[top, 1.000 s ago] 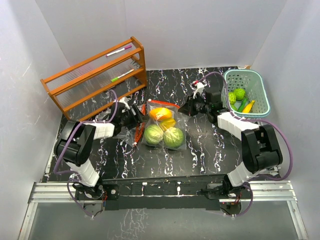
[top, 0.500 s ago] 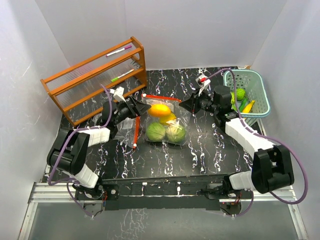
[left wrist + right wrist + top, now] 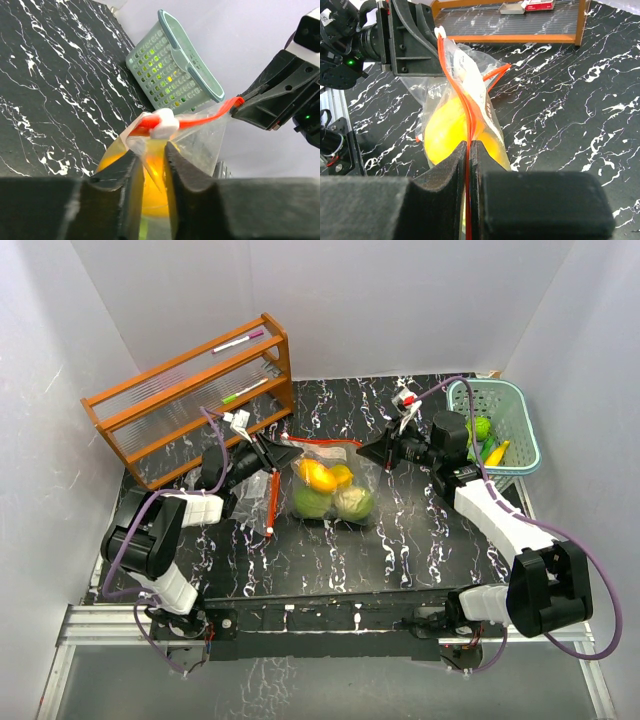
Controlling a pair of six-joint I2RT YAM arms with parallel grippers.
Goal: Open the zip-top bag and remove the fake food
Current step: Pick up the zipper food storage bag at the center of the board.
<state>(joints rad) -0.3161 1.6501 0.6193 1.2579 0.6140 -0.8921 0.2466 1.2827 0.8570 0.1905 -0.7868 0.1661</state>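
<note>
The left pincer [image 3: 151, 167] and right pincer [image 3: 468, 150] each pinch the bag [image 3: 330, 465] near its top, the food [image 3: 325, 495] sits inside it between them, so they should pull apart slowly and evenly to open it.

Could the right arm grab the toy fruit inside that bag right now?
Probably not: the right gripper is shut on the bag's zip strip, the left gripper is closing on the clear plastic beside the strip's end, and the fake food sits inside the plastic.
</note>
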